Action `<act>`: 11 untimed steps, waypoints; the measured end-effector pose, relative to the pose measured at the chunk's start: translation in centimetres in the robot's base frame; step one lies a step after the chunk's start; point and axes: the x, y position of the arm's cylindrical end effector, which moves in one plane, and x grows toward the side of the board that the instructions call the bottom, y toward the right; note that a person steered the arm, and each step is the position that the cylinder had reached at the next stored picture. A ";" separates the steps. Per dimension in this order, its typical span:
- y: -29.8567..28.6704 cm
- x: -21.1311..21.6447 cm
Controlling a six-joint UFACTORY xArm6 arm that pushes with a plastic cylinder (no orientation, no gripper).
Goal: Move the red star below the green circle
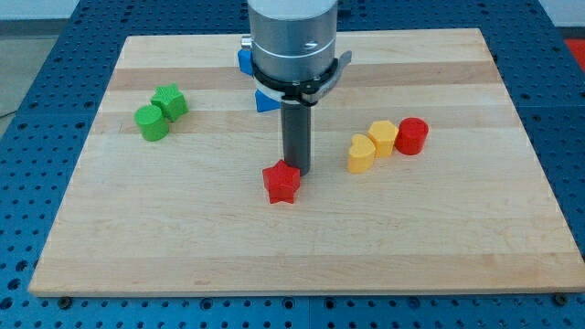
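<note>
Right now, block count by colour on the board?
Red: 2, red star and red cylinder
Green: 2, green circle and green star
Yellow: 2, yellow heart and yellow block
Blue: 2, blue blocks, partly hidden by the arm
Total: 8
My tip sits just right of and above the red star.

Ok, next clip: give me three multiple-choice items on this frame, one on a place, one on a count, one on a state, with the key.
1. Where is the red star?
A. the board's top right corner
B. near the board's middle
C. off the board

2. How many yellow blocks show?
A. one
B. two
C. four

3. How does my tip stand to the red star?
A. right beside it, on its upper right
B. far off, by the green circle
C. out of view

Key: B, it lies under the arm, mid-board; B, a yellow heart and another yellow block; A, the rod's end meets the star's edge.
</note>
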 end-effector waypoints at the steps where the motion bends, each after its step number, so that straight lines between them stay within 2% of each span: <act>1: 2.7 1.8; 2: 3.4 5.5; 3: 0.5 4.2; 4: -3.8 0.9; 6: -5.8 2.0; 7: -10.0 -0.4; 8: -10.9 0.1; 10: -15.0 -2.5; 11: -15.5 -2.0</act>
